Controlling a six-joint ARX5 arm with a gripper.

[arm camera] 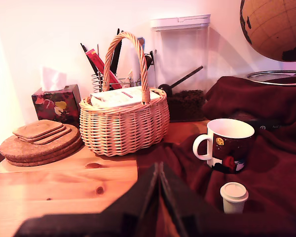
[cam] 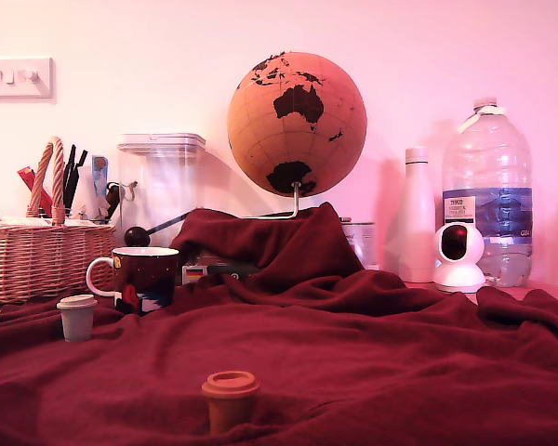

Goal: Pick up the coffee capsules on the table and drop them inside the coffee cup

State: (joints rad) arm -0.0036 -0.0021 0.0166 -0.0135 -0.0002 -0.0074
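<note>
Two capsules visible: pale one (arm camera: 234,196) at the mug's (arm camera: 227,145) 6 o'clock, orange one (cam: 230,400) apart. My claw (arm camera: 160,170) is closed, empty.

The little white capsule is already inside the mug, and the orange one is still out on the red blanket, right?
Not quite. The white capsule is not inside the mug; it stands on the red blanket just beside the mug, as both the exterior view and the wrist view show. The orange capsule is indeed still out on the blanket.
</note>
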